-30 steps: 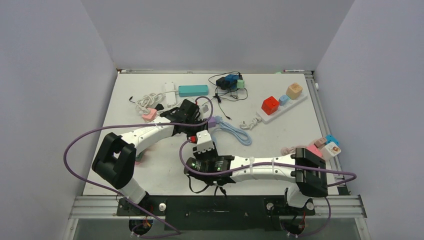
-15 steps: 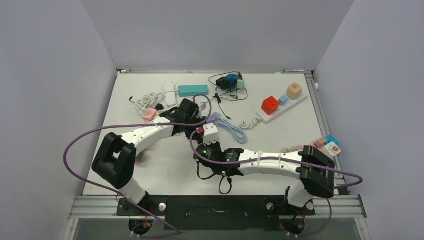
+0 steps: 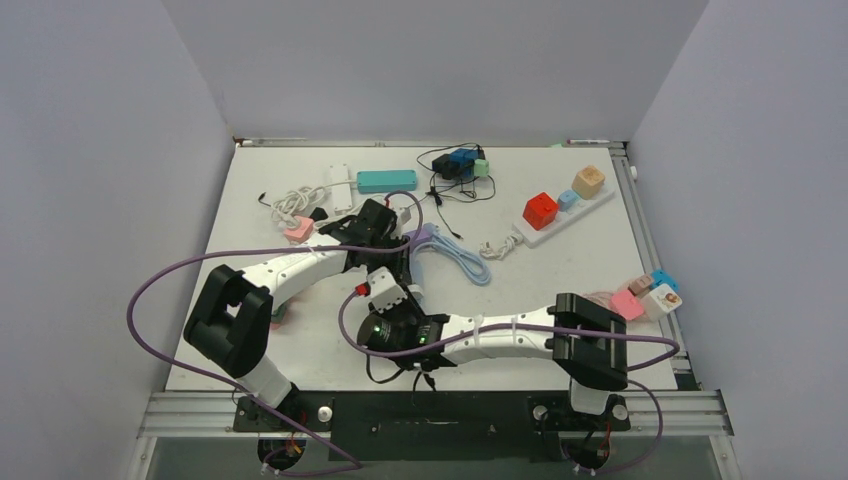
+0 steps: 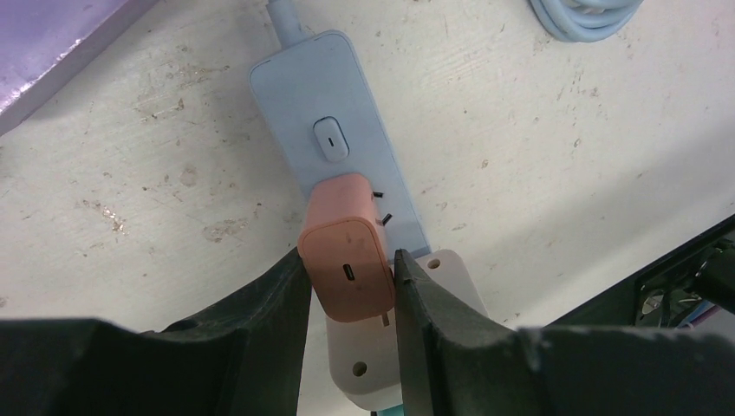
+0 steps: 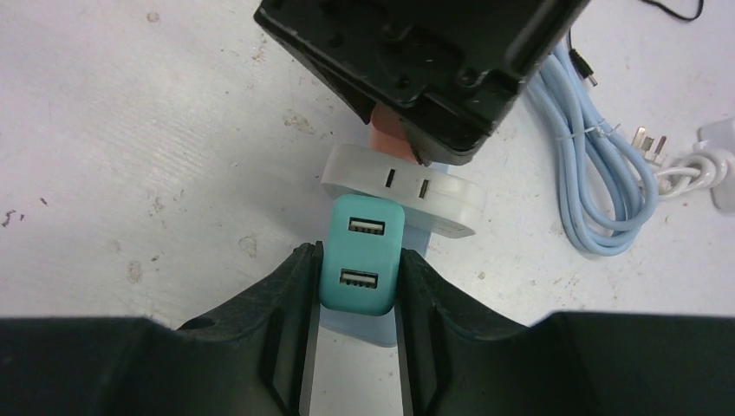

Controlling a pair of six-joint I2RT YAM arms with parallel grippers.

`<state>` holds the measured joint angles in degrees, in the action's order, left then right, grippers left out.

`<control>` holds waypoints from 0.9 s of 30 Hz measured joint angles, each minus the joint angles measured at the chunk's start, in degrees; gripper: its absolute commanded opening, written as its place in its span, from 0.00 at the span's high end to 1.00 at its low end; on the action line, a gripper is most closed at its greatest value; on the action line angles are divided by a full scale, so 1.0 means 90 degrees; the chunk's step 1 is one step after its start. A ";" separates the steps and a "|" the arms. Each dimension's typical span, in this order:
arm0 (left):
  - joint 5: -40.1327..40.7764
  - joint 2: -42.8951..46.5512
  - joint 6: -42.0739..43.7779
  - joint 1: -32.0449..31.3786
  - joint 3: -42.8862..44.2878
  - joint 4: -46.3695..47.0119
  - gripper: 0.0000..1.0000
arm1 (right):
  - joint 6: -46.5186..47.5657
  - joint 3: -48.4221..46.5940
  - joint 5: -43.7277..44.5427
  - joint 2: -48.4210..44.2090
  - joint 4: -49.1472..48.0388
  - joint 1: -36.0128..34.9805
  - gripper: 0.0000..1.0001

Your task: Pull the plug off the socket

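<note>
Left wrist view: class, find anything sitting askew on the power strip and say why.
The orange plug in the left gripper sits tilted on the blue strip, with black socket slots showing at its side.

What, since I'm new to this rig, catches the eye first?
Mid-table, both arms meet over the light-blue power strip. The left jaws clamp a salmon plug, tilted with the strip's socket slots showing beside it. The right jaws grip a teal USB adapter, with a white adapter between the two.
</note>
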<state>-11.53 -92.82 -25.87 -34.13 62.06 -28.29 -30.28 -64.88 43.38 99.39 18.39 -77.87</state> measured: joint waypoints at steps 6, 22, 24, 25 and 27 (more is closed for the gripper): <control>0.0036 -0.0010 0.0075 0.0007 0.0000 -0.0100 1.00 | 0.0274 -0.0182 0.0425 0.0328 0.0012 -0.0226 0.95; 0.0372 -0.0010 0.0078 -0.0024 0.0083 0.0121 1.00 | -0.0869 0.0017 -0.0816 -0.0386 0.0109 0.0549 0.95; 0.0374 -0.0010 0.0078 -0.0032 0.0083 0.0107 1.00 | -0.0665 0.0121 -0.0775 -0.0403 -0.0049 0.0508 0.95; 0.0372 -0.0010 0.0078 -0.0034 0.0083 0.0090 1.00 | -0.0510 0.0177 -0.0704 -0.0403 -0.0146 0.0449 0.95; 0.0323 -0.0010 0.0073 -0.0039 0.0083 0.0039 1.00 | -0.0126 0.0284 -0.0488 -0.0403 -0.0330 0.0277 0.95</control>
<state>-8.62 -92.90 -25.21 -34.48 62.81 -27.94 -31.42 -62.33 38.98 95.77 15.42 -75.37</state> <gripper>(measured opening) 0.329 0.324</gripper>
